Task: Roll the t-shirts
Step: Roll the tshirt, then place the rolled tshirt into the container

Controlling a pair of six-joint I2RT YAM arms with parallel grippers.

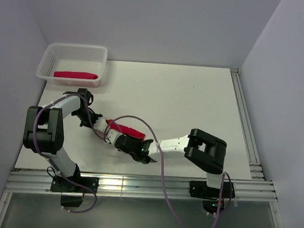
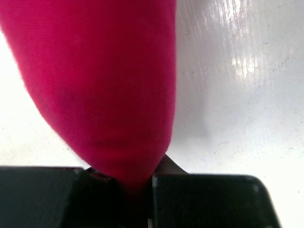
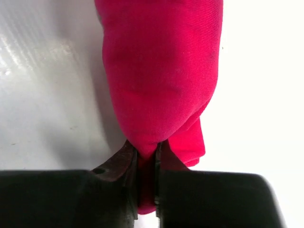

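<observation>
Evidently the rolled t-shirt (image 2: 104, 80) is soft, light and squashy; left hand (image 2: 135, 183) and right hand (image 3: 147, 166) each pinch one end, where bunched layers probably hold best.

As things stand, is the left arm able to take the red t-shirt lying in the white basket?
Probably not yet: the left gripper is shut on the other t-shirt, though the basket is open on top.

White table (image 1: 195, 96), pale grey walls (image 1: 148, 20) on 3 sides, alu rails (image 1: 152, 187) near edge
</observation>
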